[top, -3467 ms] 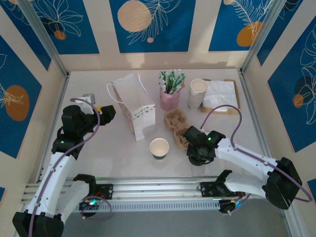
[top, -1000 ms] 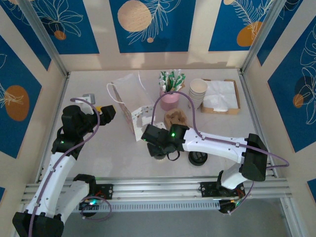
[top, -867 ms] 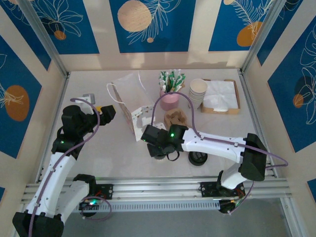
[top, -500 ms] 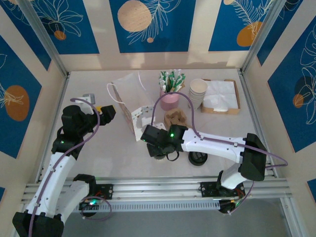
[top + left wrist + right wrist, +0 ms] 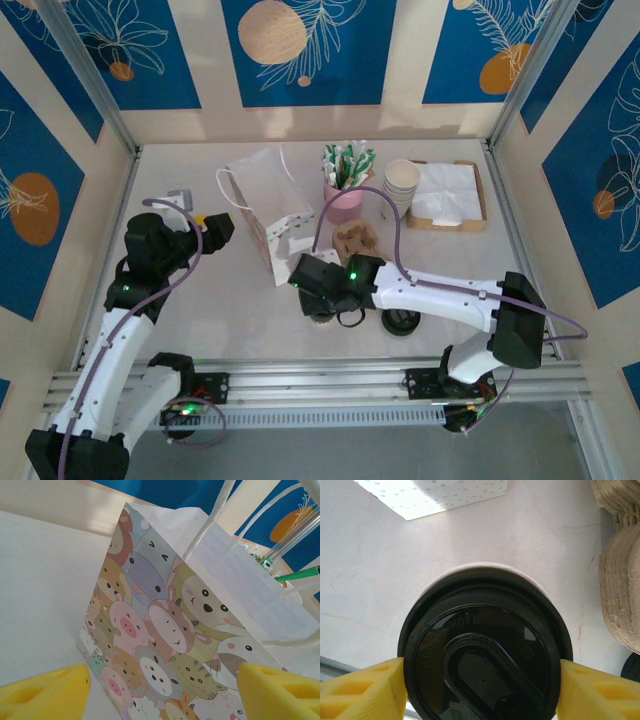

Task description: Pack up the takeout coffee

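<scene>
Your right gripper (image 5: 480,680) clamps the black lid over the small paper takeout coffee cup (image 5: 480,645), standing upright on the white table (image 5: 370,555) straight beneath its fingers, while your left gripper (image 5: 160,692) gapes empty, well apart, facing the animal-print paper bag (image 5: 165,630).

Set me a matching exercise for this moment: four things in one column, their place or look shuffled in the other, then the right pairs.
Things:
1. black sip lid
2. paper bag
3. pink straw holder
4. cup carrier

Place or look:
A. printed with cartoon animals
B. pulp-brown, beside the lid
C. between the yellow fingers of the right tool
D. stands between the bag and the pale cup stack

Pairs: 1-C, 2-A, 3-D, 4-B
</scene>
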You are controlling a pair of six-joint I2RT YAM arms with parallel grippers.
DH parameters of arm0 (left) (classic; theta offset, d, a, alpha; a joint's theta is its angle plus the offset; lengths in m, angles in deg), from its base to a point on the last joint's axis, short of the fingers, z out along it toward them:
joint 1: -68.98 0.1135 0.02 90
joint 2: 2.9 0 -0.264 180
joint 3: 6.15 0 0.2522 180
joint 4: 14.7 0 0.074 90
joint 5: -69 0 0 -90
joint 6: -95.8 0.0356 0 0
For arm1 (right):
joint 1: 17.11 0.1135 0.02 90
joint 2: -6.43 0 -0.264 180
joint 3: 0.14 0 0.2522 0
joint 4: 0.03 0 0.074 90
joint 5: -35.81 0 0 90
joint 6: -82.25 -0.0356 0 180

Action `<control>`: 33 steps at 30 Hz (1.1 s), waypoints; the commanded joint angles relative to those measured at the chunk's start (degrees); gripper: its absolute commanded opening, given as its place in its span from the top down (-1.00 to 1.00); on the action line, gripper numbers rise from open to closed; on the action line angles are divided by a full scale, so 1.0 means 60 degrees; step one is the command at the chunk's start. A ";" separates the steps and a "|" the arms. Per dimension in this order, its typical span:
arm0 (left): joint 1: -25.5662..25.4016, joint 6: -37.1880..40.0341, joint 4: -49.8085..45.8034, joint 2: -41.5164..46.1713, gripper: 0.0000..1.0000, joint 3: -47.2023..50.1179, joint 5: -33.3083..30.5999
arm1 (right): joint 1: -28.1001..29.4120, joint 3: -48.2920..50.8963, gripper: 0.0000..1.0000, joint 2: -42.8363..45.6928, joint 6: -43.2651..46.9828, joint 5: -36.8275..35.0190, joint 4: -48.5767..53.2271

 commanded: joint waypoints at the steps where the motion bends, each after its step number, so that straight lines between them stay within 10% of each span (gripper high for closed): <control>1: -0.0027 0.0082 0.0010 0.0075 -0.55 0.0070 0.0023 | -0.0061 0.0322 -0.40 0.0003 -0.0387 0.0238 0.0119; 33: -0.0021 0.0088 0.0022 0.0090 -0.55 0.0076 0.0038 | -0.0249 -0.0219 -0.40 -0.1712 -0.1054 0.0717 0.1171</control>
